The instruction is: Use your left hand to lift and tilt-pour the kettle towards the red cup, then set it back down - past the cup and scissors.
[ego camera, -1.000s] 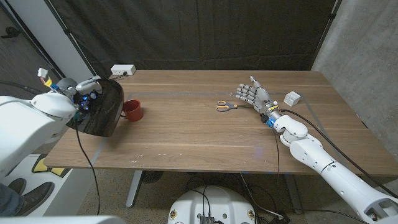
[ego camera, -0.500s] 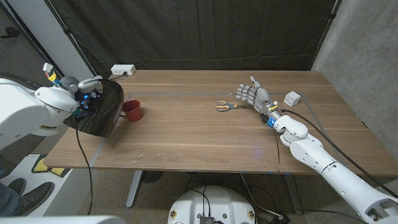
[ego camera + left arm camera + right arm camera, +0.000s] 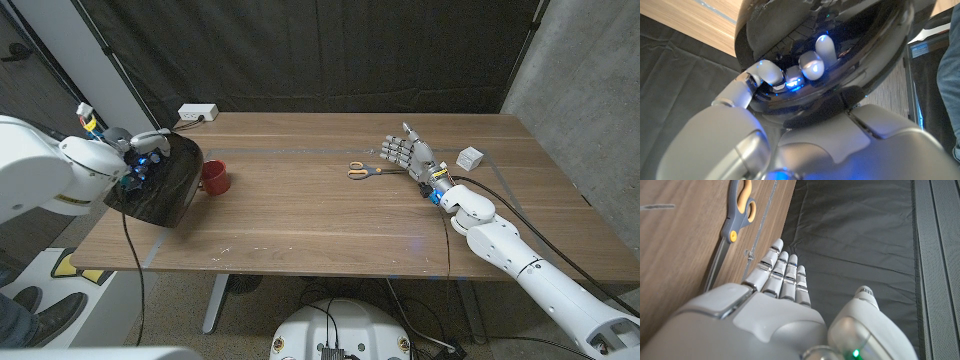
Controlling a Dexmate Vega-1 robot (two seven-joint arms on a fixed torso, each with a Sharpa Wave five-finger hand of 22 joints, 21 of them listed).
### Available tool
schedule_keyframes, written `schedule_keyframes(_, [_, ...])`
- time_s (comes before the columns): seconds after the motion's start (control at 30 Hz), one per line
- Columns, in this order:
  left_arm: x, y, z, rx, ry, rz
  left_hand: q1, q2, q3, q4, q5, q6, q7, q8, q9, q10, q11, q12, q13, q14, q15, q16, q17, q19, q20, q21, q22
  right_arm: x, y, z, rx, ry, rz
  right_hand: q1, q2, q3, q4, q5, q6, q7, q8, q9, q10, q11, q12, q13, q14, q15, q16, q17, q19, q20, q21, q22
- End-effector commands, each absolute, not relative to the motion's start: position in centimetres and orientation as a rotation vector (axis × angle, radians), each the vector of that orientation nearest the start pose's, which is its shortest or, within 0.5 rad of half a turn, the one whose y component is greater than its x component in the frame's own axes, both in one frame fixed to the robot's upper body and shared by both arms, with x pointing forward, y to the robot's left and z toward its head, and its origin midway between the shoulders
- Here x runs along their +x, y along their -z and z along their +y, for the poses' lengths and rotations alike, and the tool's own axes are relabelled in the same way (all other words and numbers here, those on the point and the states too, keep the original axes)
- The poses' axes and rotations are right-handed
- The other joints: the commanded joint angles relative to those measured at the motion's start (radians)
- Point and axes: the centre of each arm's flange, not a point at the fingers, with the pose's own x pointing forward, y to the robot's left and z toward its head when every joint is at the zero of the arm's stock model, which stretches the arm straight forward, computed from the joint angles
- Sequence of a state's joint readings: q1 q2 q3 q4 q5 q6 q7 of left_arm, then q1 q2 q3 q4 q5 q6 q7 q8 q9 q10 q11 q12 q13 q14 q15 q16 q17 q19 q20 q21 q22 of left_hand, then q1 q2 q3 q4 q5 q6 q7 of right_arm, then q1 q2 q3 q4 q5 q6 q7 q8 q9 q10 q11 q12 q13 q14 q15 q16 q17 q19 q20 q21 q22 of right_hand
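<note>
Left hand (image 3: 135, 165) wrapped on the black kettle (image 3: 165, 185), fingers (image 3: 812, 62) curled against its glossy wall. Held tilted at the desk (image 3: 330, 210) left edge, near the red cup (image 3: 214, 177). Probably rigid, slick, weighty. Right hand (image 3: 405, 152) spread beside scissors (image 3: 365, 169).

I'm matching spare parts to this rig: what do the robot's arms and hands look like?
Both arms have glossy white rounded shells. The right hand is silver-grey metal with segmented fingers, and a black cable runs along its forearm. The left hand has pale rounded fingertips, glowing blue lights, coloured wiring at the wrist and a hanging black cable.
</note>
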State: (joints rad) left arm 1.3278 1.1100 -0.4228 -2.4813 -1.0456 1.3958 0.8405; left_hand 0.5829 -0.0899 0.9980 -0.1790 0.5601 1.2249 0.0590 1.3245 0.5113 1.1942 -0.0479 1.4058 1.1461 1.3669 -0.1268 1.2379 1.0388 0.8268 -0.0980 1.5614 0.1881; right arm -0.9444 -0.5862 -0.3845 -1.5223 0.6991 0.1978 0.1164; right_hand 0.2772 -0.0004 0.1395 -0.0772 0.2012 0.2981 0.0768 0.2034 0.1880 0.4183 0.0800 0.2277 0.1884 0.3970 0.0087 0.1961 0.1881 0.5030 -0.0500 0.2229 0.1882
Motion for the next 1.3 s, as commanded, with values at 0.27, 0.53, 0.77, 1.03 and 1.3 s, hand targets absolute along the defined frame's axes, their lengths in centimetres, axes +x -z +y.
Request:
schedule_keyframes(0.27, [38.6,-7.8,41.0,0.774,-0.621,0.09,-0.016,0.032,0.062,0.047,-0.001,-0.004,0.01,0.015,-0.003,0.078,-0.07,0.099,0.068,0.037,-0.026,0.003,0.009,-0.007,-0.045,-0.004,0.002,61.9,3.7,-24.6,-0.003,-0.415,-0.539,0.003,0.014,-0.007,0.0,-0.003,0.005,0.004,-0.002,0.006,0.01,0.001,0.0,0.004,0.0,0.005,-0.003,0.003,0.009,-0.018,-0.004,0.003])
schedule_keyframes(0.53, [39.2,-9.2,40.5,0.822,-0.624,0.094,-0.017,0.032,0.063,0.046,-0.003,-0.005,0.01,0.021,-0.01,0.081,-0.07,0.095,0.062,0.036,-0.027,-0.005,0.0,-0.007,-0.044,-0.003,0.002,61.8,3.9,-24.6,0.004,-0.407,-0.534,0.003,0.015,-0.007,0.0,-0.004,0.004,0.005,-0.003,0.006,0.01,-0.003,0.0,0.004,0.0,0.006,-0.003,0.003,0.009,-0.018,-0.005,0.003])
schedule_keyframes(0.77, [39.7,-10.0,40.3,0.853,-0.617,0.11,-0.019,0.033,0.065,0.046,-0.004,-0.006,0.009,0.024,-0.016,0.081,-0.07,0.098,0.059,0.038,-0.028,-0.004,0.001,-0.006,-0.044,-0.003,0.002,61.7,4.0,-24.7,0.007,-0.397,-0.535,0.003,0.016,-0.008,0.0,-0.004,0.004,0.006,-0.003,0.006,0.01,0.001,0.0,0.004,0.0,0.004,-0.003,0.003,0.01,-0.019,-0.005,0.003])
schedule_keyframes(1.03, [39.6,-10.6,40.6,0.867,-0.618,0.131,-0.02,0.034,0.067,0.045,-0.007,-0.01,0.011,0.03,-0.016,0.081,-0.069,0.099,0.058,0.038,-0.027,0.0,0.01,-0.005,-0.043,-0.003,0.002,61.6,4.1,-24.5,0.008,-0.394,-0.532,0.003,0.016,-0.008,0.0,-0.004,0.004,0.006,-0.003,0.006,0.01,0.001,0.0,0.004,0.001,0.004,-0.003,0.003,0.01,-0.018,-0.005,0.003])
schedule_keyframes(1.3, [39.5,-11.1,40.9,0.881,-0.617,0.151,-0.02,0.036,0.067,0.046,-0.008,-0.016,0.015,0.038,-0.009,0.072,-0.068,0.103,0.069,0.037,-0.025,-0.002,0.007,-0.009,-0.042,-0.004,0.002,61.5,4.0,-24.4,0.004,-0.384,-0.525,0.004,0.017,-0.008,-0.001,-0.004,0.004,0.006,-0.003,0.006,0.01,-0.002,-0.001,0.004,0.0,0.005,-0.004,0.003,0.01,-0.018,-0.006,0.003])
